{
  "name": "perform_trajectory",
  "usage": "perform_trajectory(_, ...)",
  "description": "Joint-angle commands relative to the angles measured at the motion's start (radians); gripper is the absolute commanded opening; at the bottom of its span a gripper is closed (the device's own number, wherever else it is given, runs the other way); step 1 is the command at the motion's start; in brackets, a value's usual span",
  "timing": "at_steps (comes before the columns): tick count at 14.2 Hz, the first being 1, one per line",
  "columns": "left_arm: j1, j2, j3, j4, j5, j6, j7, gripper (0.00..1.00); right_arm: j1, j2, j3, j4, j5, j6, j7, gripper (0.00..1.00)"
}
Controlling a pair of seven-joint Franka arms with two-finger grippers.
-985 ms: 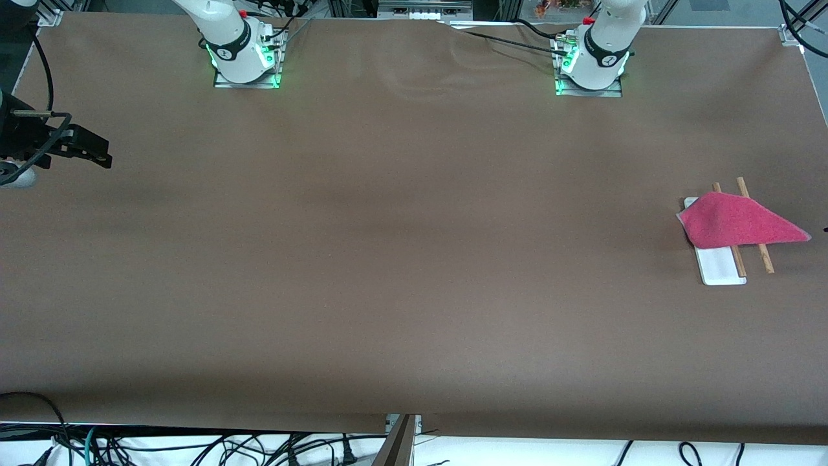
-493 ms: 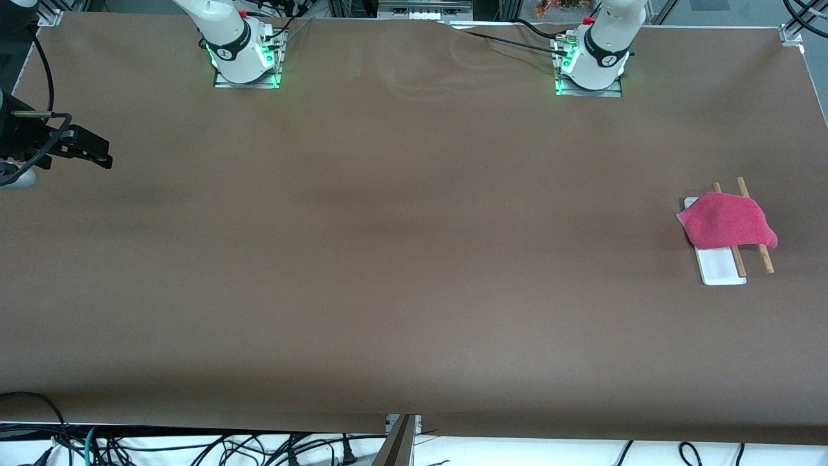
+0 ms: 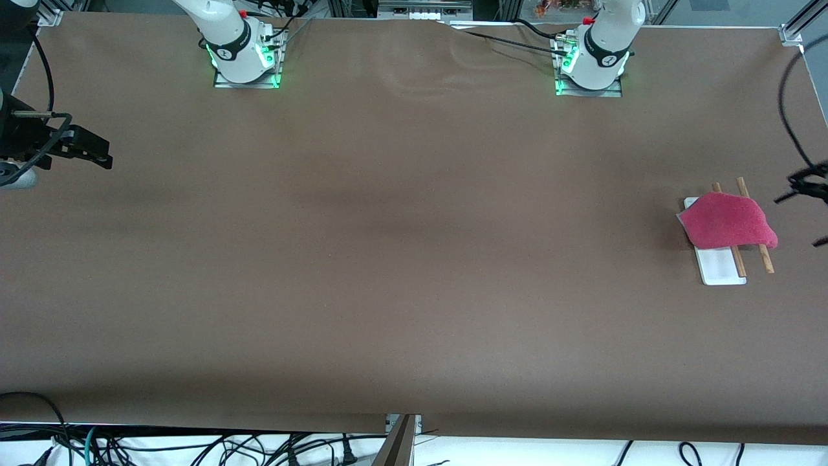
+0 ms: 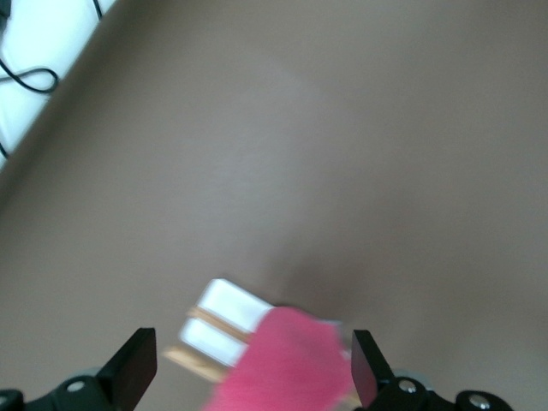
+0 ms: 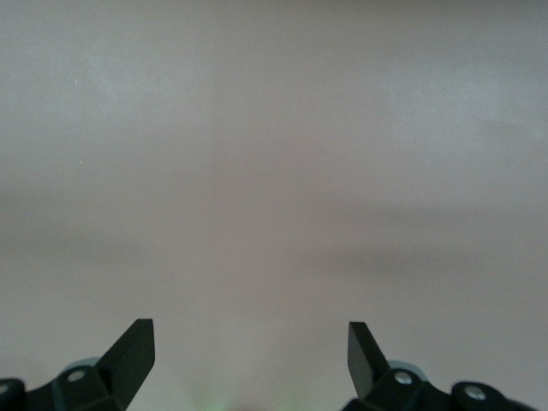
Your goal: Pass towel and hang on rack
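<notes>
towel (image 3: 726, 223): draped over rack (image 3: 721, 268) rods
left pincer (image 4: 248, 377): spread, empty — above towel
right pincer (image 5: 250, 364): spread, empty — waiting over bare surface (image 3: 388, 259)

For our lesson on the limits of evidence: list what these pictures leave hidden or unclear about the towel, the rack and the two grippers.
- Rack: the towel covers its crosspiece in both views.
- Towel: underside unseen.
- Left gripper: open; nearly cut off by the front view's edge.
- Right gripper: open over bare table; front view shows it side-on.
</notes>
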Motion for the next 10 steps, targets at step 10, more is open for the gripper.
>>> perform_trajectory(10,-0.197,-0.364,-0.066,-0.271,0.066,-0.175,-1.182,1.0,-0.001,-0.004,-0.004,-0.001,0.012,0.007,-0.027,1.0)
